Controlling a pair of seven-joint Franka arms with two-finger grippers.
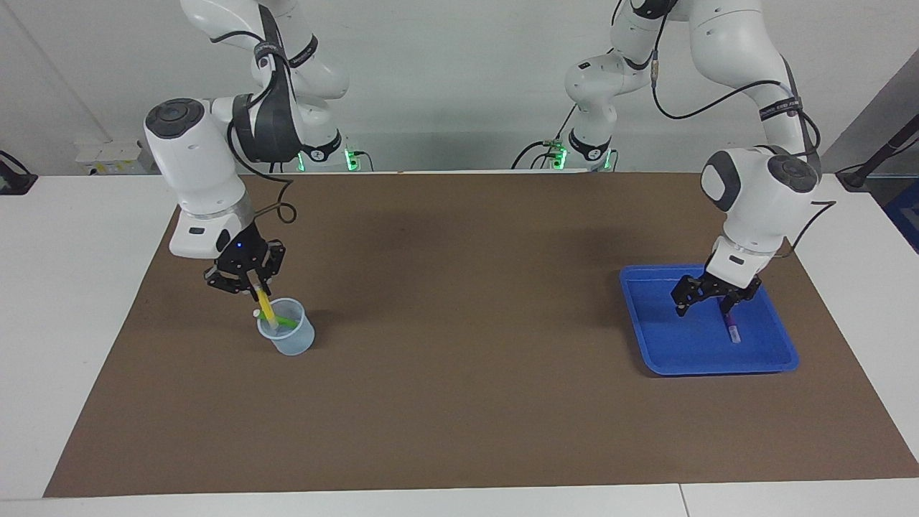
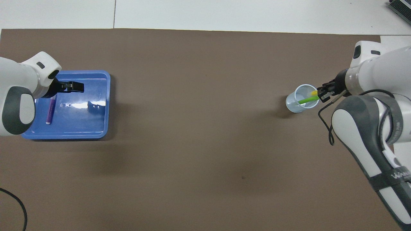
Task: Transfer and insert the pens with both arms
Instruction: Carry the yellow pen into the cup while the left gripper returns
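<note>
A clear plastic cup stands toward the right arm's end of the mat. A green pen leans inside it. My right gripper hangs just above the cup's rim, shut on a yellow pen whose lower end is inside the cup. A purple pen lies in the blue tray. My left gripper is low over the tray, open, with the pen's upper end under it.
A brown mat covers the table between the cup and the tray. White tabletop borders it at both ends. A black cable lies near the left arm's base.
</note>
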